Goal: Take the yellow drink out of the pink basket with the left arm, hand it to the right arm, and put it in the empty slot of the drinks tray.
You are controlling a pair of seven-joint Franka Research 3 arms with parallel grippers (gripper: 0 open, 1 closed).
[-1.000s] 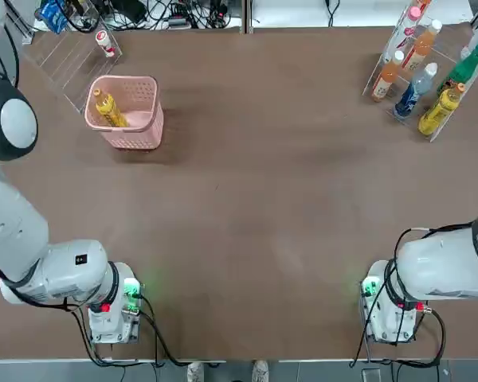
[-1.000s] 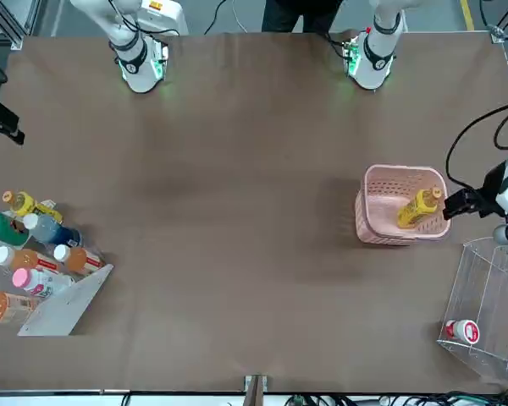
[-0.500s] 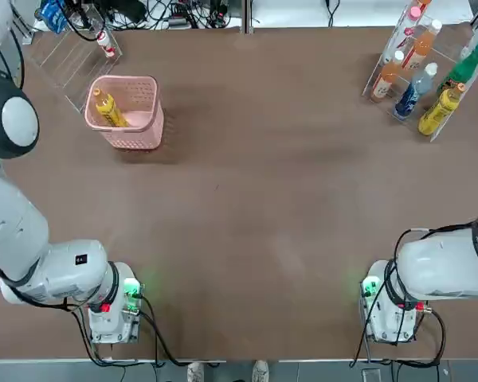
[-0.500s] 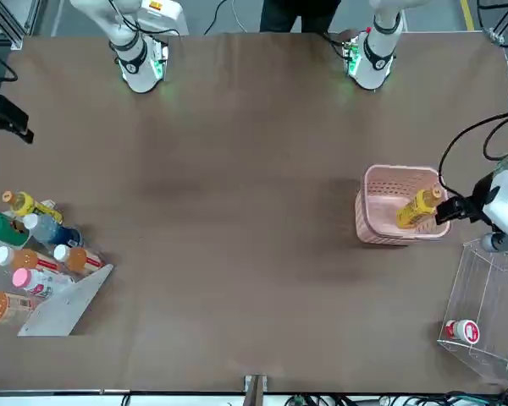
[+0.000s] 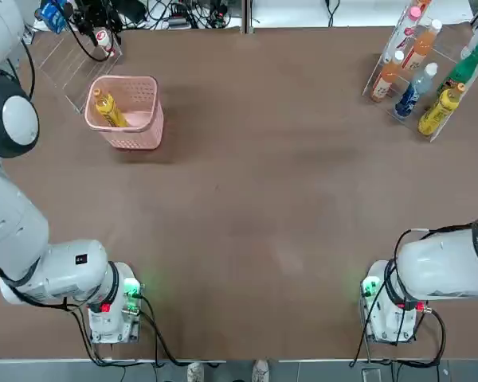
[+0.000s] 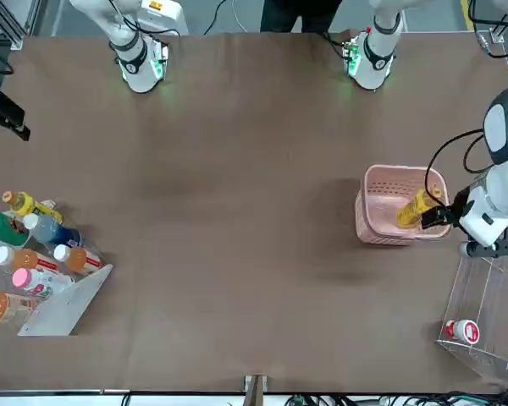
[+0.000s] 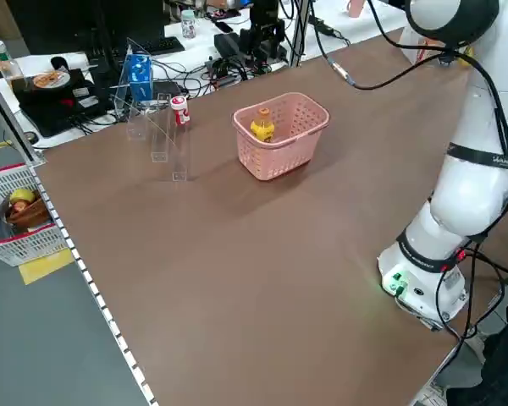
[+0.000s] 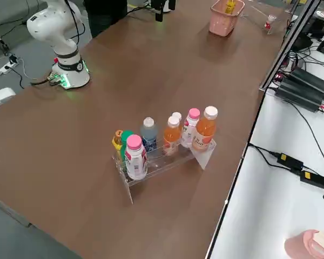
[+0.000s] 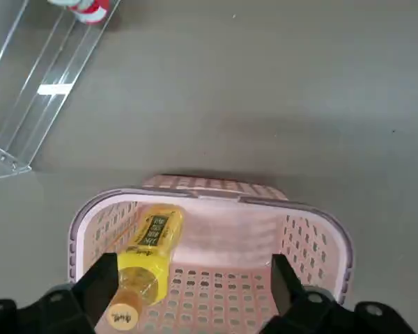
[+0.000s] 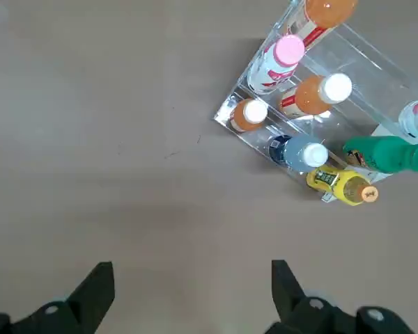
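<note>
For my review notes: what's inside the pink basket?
The pink basket holds one yellow drink, leaning, cap up. Its underside and the floor beneath it can't be seen.

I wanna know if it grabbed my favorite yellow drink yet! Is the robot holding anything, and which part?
No, both hands are empty: the left hand is open near the yellow drink.

My pink basket [image 9: 223,299] is perforated plastic, its rim smooth. The bottle rack [image 10: 366,66] looks like glossy clear acrylic; the tabletop [image 5: 247,215] is smooth, with a soft sheen.
</note>
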